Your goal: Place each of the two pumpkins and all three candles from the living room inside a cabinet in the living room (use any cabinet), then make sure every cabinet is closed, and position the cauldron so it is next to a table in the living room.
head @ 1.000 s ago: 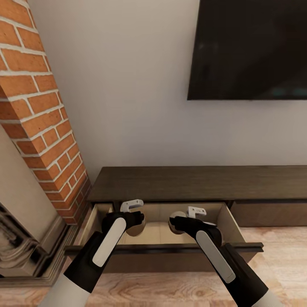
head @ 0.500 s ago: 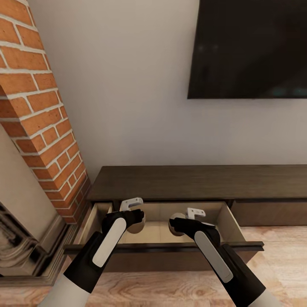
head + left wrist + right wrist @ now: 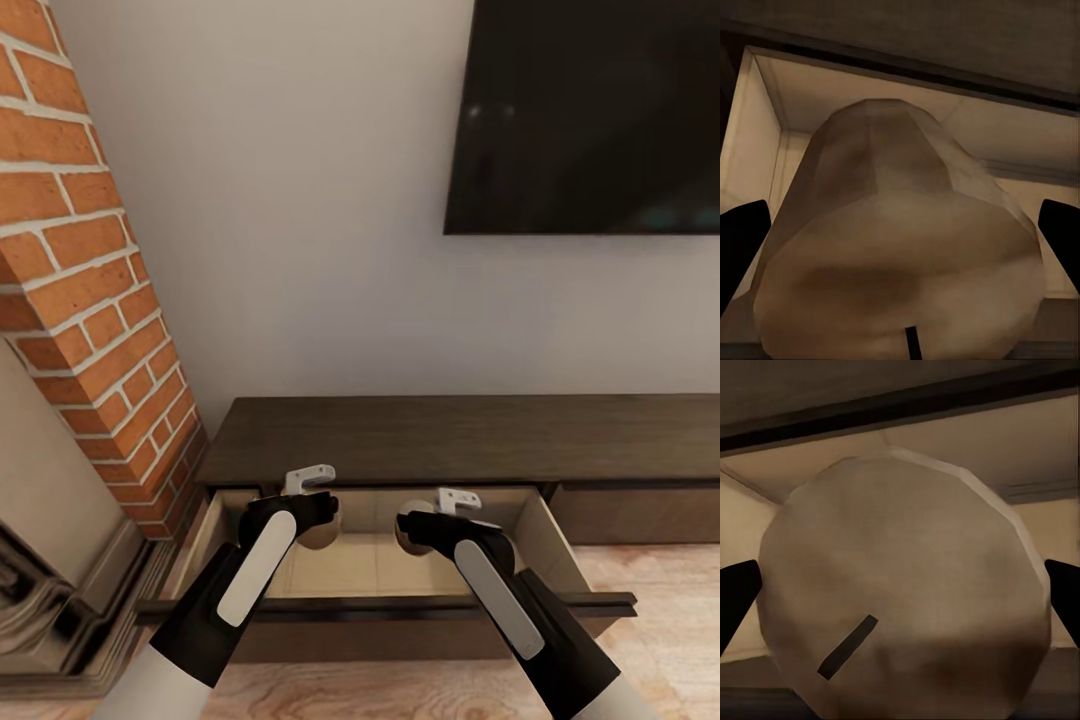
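Your left gripper is clamped on 1 candle, and your right gripper is squeezing a second candle. You've got both hanging over the pulled-out drawer of the dark cabinet, beside the brick chimney, under the TV.
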Motion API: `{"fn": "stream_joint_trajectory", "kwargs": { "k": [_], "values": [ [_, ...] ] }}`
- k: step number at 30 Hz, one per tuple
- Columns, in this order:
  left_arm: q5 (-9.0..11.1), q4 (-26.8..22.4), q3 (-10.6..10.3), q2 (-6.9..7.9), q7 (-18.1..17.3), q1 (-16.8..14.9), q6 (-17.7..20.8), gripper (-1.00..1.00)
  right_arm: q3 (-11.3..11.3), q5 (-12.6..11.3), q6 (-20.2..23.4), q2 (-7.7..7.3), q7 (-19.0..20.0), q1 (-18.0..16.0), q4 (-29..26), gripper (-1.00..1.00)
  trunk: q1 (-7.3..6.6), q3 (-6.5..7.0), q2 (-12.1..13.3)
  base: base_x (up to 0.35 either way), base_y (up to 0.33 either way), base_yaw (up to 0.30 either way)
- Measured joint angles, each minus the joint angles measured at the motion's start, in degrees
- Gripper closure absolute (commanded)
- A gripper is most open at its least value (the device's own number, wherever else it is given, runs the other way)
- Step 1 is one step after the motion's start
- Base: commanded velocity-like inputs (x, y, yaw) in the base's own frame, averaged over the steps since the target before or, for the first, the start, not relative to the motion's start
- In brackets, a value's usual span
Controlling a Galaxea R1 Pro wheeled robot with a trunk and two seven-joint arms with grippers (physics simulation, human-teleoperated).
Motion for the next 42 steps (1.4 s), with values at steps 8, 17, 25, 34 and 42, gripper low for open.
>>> {"fn": "stream_joint_trajectory", "kwargs": {
  "k": [8, 17, 25, 34, 42],
  "values": [
    [0.9, 0.0, 0.3, -0.21, -0.2, -0.3, 2.8, 1.0, 0.1, -0.4, 0.6, 4.57, -0.4, -2.5, 7.2, 1.0, 0.01, 0.0, 0.0, 0.013, 0.0, 0.0],
    [0.8, 1.8, 0.9, -0.27, 0.1, -1.3, 6.8, 1.0, 0.0, -0.1, 3.2, 5.69, -0.8, -5.5, 13.3, 1.0, 0.01, 0.0, 0.0, 0.0, 0.0, 0.0],
    [6.2, 9.4, 2.7, -0.41, 0.1, -4.2, 6.9, 1.0, 0.0, -0.3, 3.3, 5.81, -0.4, -5.9, 14.3, 1.0, 0.01, 0.0, 0.0, 0.0, 0.0, 0.0],
    [8.6, 14.9, 2.8, -0.41, 0.1, -6.2, 6.9, 1.0, 0.0, 0.1, 2.8, 5.84, -0.1, -7.0, 17.9, 1.0, 0.01, 0.0, 0.0, 0.0, 0.0, 0.0],
    [9.9, 16.9, 2.8, -0.32, 0.0, -6.8, 6.8, 1.0, 0.1, 0.1, 2.5, 6.14, 0.0, -7.4, 18.8, 1.0, 0.0, 0.0, 0.0, 0.021, 0.0, 0.0]
  ]
}}
